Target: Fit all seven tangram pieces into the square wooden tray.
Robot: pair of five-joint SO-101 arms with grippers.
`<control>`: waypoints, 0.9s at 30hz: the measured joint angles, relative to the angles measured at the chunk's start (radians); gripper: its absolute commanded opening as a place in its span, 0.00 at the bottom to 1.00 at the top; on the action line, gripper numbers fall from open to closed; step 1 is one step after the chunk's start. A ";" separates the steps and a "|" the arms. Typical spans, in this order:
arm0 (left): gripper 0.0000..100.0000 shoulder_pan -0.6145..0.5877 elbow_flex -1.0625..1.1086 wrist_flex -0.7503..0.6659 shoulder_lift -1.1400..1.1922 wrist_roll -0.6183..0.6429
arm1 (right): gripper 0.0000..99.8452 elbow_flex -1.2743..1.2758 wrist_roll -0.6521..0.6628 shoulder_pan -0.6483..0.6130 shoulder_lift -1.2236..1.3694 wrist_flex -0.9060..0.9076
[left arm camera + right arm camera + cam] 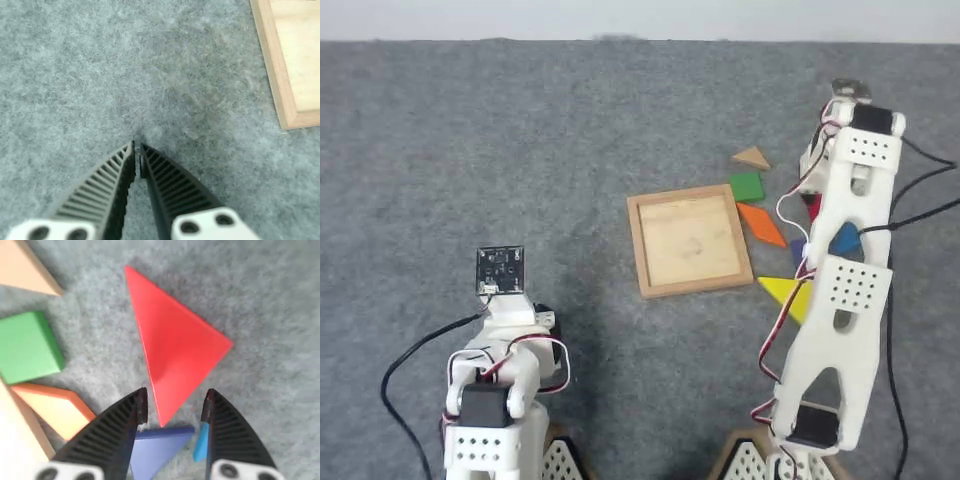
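The square wooden tray (643, 250) lies flat on the grey felt counter (520, 150), near the middle and a little toward the right edge. All seven tangram pieces lie on the felt outside it, between the tray and the counter's right edge.

The green square (746, 186) sits just beside the tray's far right corner, and the tan triangle (751, 157) lies beyond it toward the far edge. The orange parallelogram (761, 222) lies just beside the tray's right rim. The yellow triangle (788, 293) is off the tray's near right corner. Farther right, partly under the right arm (845, 300), are the indigo triangle (797, 250), the blue triangle (845, 240) and the red triangle (175, 342).

The right arm stretches along the right side of the counter. The right pincer (175, 397) stands moderately wide, with one jaw on each side of a pointed corner of the red triangle. Whether the tips touch the piece cannot be told. The indigo triangle lies just beside that corner, and the blue piece is next to it.

The left arm (495, 400) is at the near left corner of the counter. The left pincer (137, 147) has its jaws pressed together with nothing between them. It is above bare felt, some way from the tray's near left corner.
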 measured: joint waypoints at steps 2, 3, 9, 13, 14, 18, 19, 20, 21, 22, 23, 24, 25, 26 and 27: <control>0.01 0.000 0.000 0.000 0.000 0.000 | 0.18 -0.017 0.044 0.000 0.000 0.000; 0.01 0.000 0.000 0.000 0.000 0.000 | 0.18 -0.018 0.068 0.000 0.000 0.000; 0.01 0.000 0.000 0.000 0.000 0.000 | 0.18 -0.037 0.170 -0.014 0.035 -0.098; 0.01 0.000 0.000 0.000 0.000 0.000 | 0.18 -0.048 0.181 -0.015 0.104 -0.173; 0.01 0.000 0.000 0.000 0.000 0.000 | 0.18 -0.052 0.183 -0.015 0.121 -0.183; 0.01 0.000 0.000 0.000 0.000 0.000 | 0.29 -0.077 0.183 -0.020 0.157 -0.192; 0.01 0.000 0.000 0.000 0.000 0.000 | 0.32 -0.081 0.183 -0.021 0.161 -0.192; 0.01 0.000 0.000 0.000 0.000 0.000 | 0.33 -0.092 0.184 -0.025 0.169 -0.176; 0.01 0.000 0.000 0.000 0.000 0.000 | 0.33 -0.095 0.184 -0.028 0.175 -0.152; 0.01 0.000 0.000 0.000 0.000 0.000 | 0.32 -0.098 0.184 -0.029 0.181 -0.127; 0.01 0.000 0.000 0.000 0.000 0.000 | 0.31 -0.095 0.184 -0.029 0.183 -0.103; 0.01 0.000 0.000 0.000 0.000 0.000 | 0.30 -0.098 0.184 -0.031 0.183 -0.084; 0.01 0.000 0.000 0.000 0.000 0.000 | 0.29 -0.103 0.187 -0.031 0.183 -0.063; 0.01 0.000 0.000 0.000 0.000 0.000 | 0.28 -0.104 0.187 -0.031 0.183 -0.043; 0.01 0.000 0.000 0.000 0.000 0.000 | 0.28 -0.104 0.190 -0.031 0.183 -0.025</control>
